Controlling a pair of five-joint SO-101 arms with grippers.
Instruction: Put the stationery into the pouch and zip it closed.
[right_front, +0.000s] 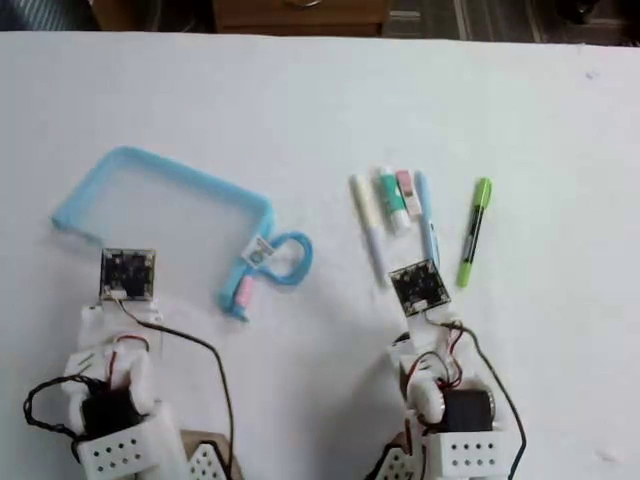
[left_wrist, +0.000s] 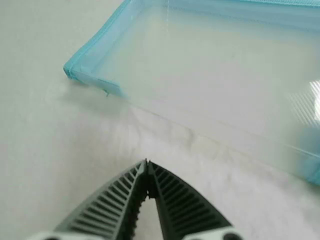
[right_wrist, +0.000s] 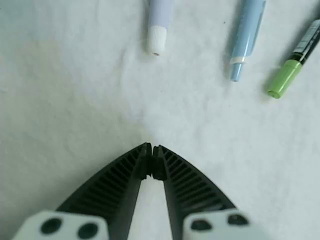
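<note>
Left claw (left_wrist: 147, 187) is closed and empty, just short of the pouch (left_wrist: 200, 75): flat, clear, floppy film with blue woven edging. Right claw (right_wrist: 151, 167), also closed and empty, faces smooth round pens (right_wrist: 245, 40) just ahead. Pinched pens could roll away. The limp pouch mouth may stay flat.

A clear pouch (right_front: 165, 205) with light-blue edging is lying flat on the left part of the white table (right_front: 320, 100). Its blue loop strap (right_front: 290, 255) is curling out at one side beside a small tag (right_front: 258, 250). The left arm (right_front: 115, 400) is sitting at the pouch's near side. To the right, a white-and-lilac pen (right_front: 367, 228), a green-capped stick (right_front: 392, 200), a small pink item (right_front: 405, 185) and a blue pen (right_front: 425, 215) are lying side by side, with a green highlighter (right_front: 473, 232) lying slightly apart. The right arm (right_front: 445, 400) is sitting just beside the pens' near ends.
</note>
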